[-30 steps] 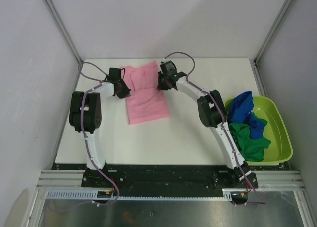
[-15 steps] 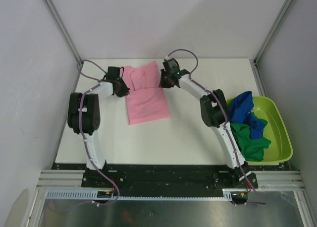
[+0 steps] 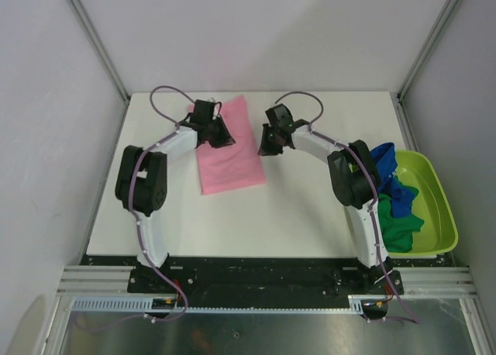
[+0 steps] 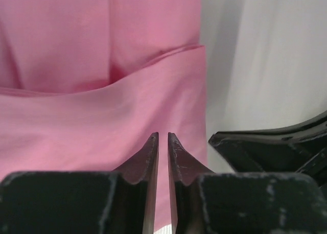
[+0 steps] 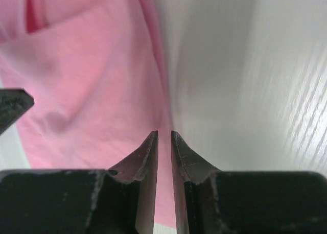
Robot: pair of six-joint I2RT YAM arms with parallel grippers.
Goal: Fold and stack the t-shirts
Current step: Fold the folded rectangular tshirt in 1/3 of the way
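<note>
The light pink t-shirt (image 3: 232, 165) lies folded into a broad, rough rectangle on the white table (image 3: 310, 208). My left gripper (image 3: 221, 138) is over the shirt's upper left part, jaws nearly closed, with pink cloth (image 4: 76, 116) flat beneath the tips (image 4: 163, 134). My right gripper (image 3: 266, 147) is at the shirt's right edge, jaws nearly closed; its tips (image 5: 164, 133) sit over the border of pink cloth (image 5: 76, 91) and table. No cloth shows pinched in either. A royal blue t-shirt (image 3: 384, 165) and a dark green t-shirt (image 3: 391, 219) lie crumpled in the tub.
The lime-green plastic tub (image 3: 442, 208) stands at the table's right edge beside the right arm. Grey walls with metal posts enclose the back and sides. The right gripper's black body (image 4: 276, 142) shows at the right of the left wrist view.
The left gripper moved right, from the shirt's left edge onto it. The right gripper moved down and slightly right, off the top corner. The shirt's upper part is about as wide as before.
</note>
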